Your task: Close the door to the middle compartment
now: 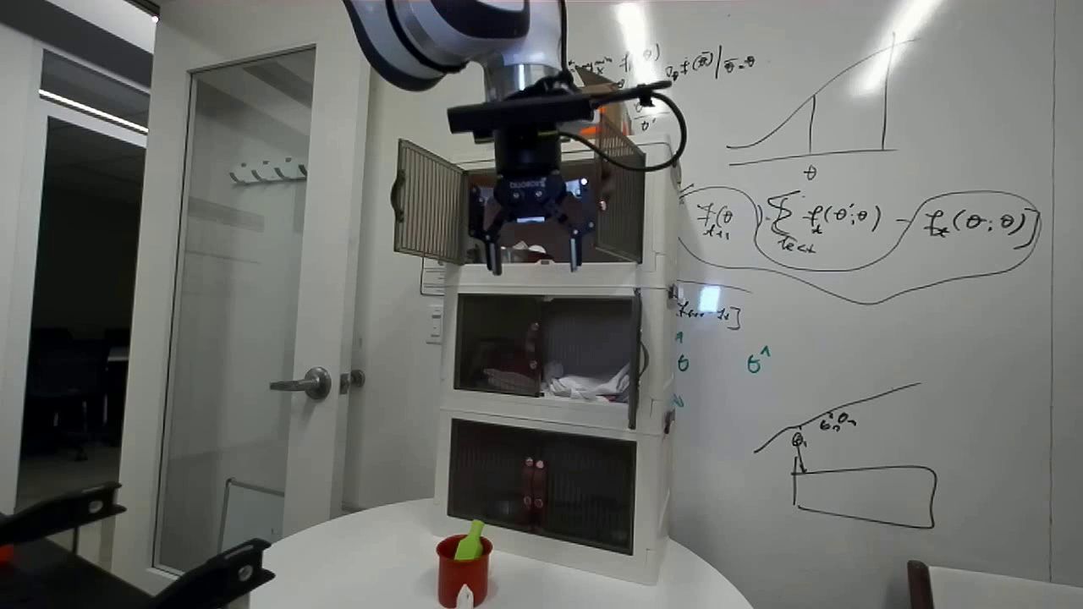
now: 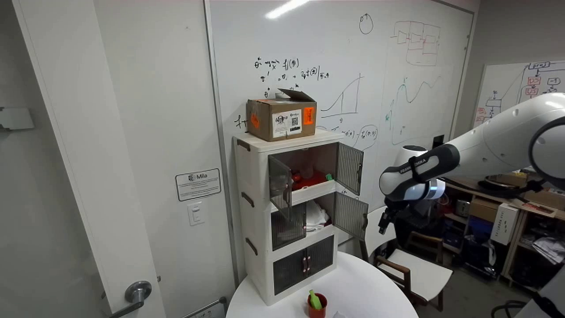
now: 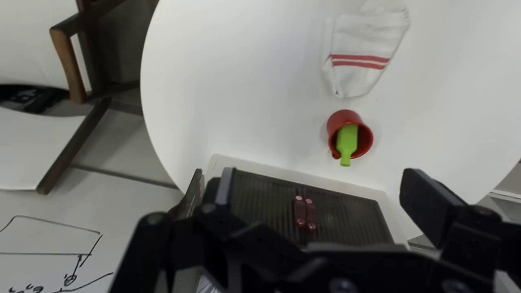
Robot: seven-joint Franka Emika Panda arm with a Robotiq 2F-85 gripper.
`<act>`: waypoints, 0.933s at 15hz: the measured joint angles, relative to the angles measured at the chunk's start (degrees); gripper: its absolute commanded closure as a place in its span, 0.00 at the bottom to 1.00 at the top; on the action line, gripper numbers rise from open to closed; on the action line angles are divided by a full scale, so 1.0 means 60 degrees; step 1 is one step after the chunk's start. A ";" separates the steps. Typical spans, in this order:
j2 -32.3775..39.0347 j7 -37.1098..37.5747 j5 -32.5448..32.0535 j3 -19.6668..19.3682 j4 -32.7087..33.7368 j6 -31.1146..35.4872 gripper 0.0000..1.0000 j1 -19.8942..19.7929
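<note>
The middle compartment (image 1: pixel 541 407) of the tall white cabinet holds a white cloth (image 1: pixel 584 383). One of its doors (image 2: pixel 289 226) is shut. Its other door (image 1: pixel 634 364) stands swung outward, seen nearly edge-on; it also shows open in an exterior view (image 2: pixel 351 216) and at the left of the wrist view (image 3: pixel 192 195). My gripper (image 1: pixel 535 265) is open and empty, pointing down. In an exterior view the gripper (image 2: pixel 383 224) hangs in front of the cabinet, apart from the open door. In the wrist view its fingers (image 3: pixel 319 187) are wide apart with nothing between.
Both top compartment doors (image 1: pixel 430 203) (image 2: pixel 350 168) stand open. The lowest compartment's doors (image 3: pixel 304 211) are shut. A red cup (image 3: pixel 346 134) with a green utensil and a white cloth with red stripes (image 3: pixel 360 53) are on the round table. A cardboard box (image 2: pixel 282 117) sits on top. Chairs (image 2: pixel 415 274) stand nearby.
</note>
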 measured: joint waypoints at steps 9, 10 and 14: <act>0.2335 -0.2569 0.2253 0.0109 0.1105 0.3571 0.00 -0.0024; 0.2485 -0.2783 0.2512 0.0127 0.1214 0.3783 0.00 -0.0031; 0.3036 -0.3622 0.3597 0.0405 0.1674 0.4320 0.00 -0.0139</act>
